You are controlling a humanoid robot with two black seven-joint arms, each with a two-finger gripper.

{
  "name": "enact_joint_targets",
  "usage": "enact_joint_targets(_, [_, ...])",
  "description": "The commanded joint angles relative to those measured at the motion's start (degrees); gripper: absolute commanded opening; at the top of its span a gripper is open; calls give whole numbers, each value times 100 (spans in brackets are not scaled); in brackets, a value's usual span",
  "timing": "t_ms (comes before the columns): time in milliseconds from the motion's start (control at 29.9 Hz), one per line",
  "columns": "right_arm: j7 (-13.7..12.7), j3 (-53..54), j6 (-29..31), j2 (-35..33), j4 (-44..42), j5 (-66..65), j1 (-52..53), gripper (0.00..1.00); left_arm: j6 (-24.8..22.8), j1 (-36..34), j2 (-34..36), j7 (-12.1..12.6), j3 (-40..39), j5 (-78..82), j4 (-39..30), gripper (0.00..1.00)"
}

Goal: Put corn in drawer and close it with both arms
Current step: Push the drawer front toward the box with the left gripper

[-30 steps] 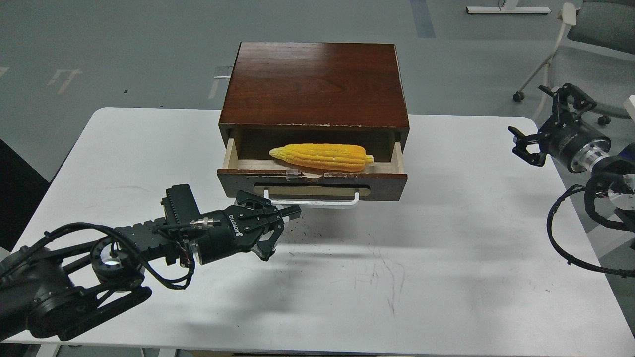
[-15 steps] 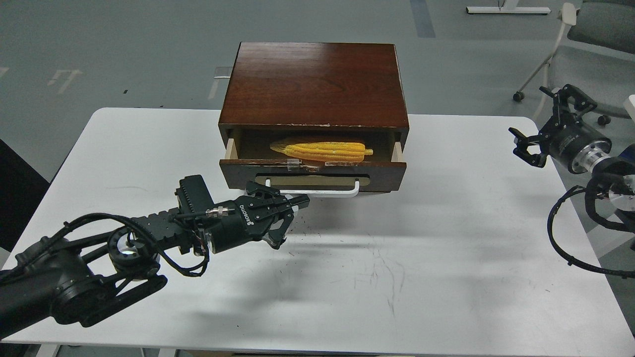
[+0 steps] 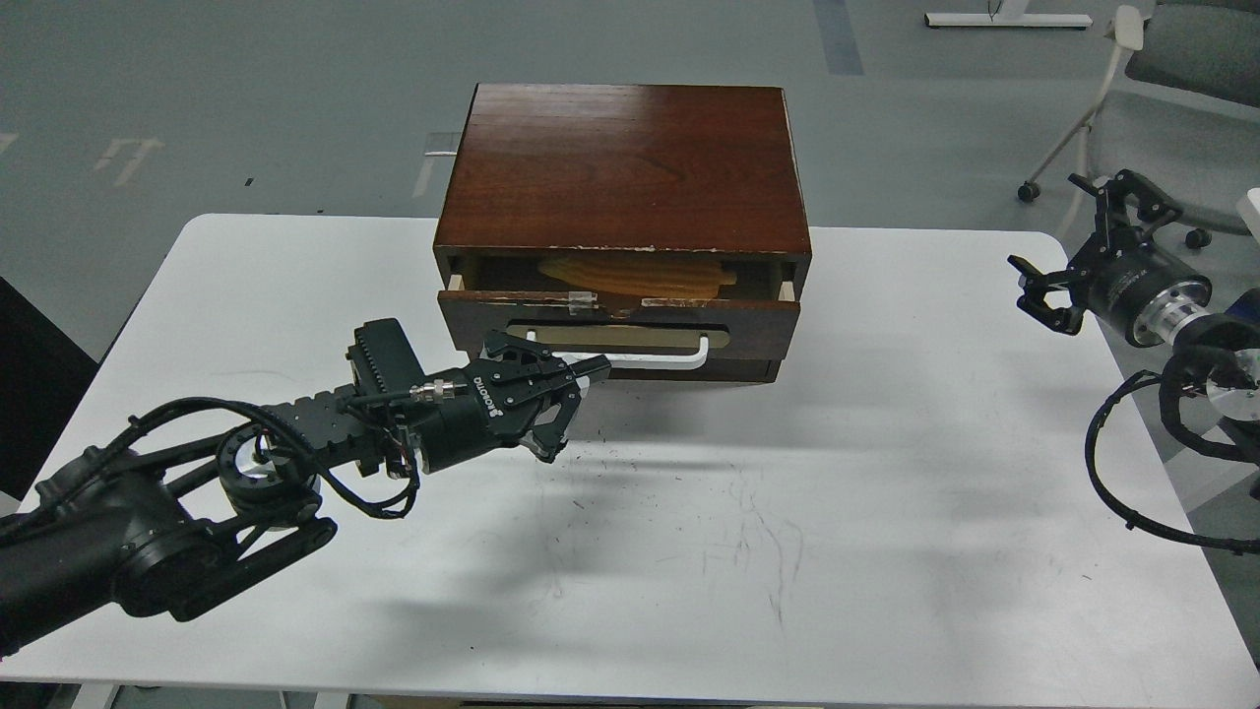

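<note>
The dark red-brown cabinet (image 3: pixel 625 158) stands at the table's back middle. Its drawer (image 3: pixel 630 313) is pushed almost fully in, leaving a narrow gap at the top. The yellow corn (image 3: pixel 640 275) lies inside and shows only as a shaded strip in that gap. My left gripper (image 3: pixel 596 370) looks shut, and its tip is against the drawer front at the left part of the white handle (image 3: pixel 655 358). My right gripper (image 3: pixel 1045 221) is open and empty, held above the table's right edge, far from the cabinet.
The white table (image 3: pixel 748 532) has scuff marks in front of the cabinet. A plain panel (image 3: pixel 733 371) sits below the drawer. A wheeled chair (image 3: pixel 1171 59) stands on the floor at the back right. My right arm's black cables (image 3: pixel 1132 463) hang over the right table edge.
My left gripper has moved forward and pushed the drawer from about half open to nearly shut. The corn went in with it and is mostly hidden. The right arm has barely moved.
</note>
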Motion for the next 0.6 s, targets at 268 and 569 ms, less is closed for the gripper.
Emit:
enact_joint_targets(268, [1,-1,0,-9,1,0,-9,100,0,-72,-258,0,-13,0,332,0])
enact_joint_targets(569, [1,-1,0,-9,1,0,-18,100,0,-240,-320,0,-127,0,534,0])
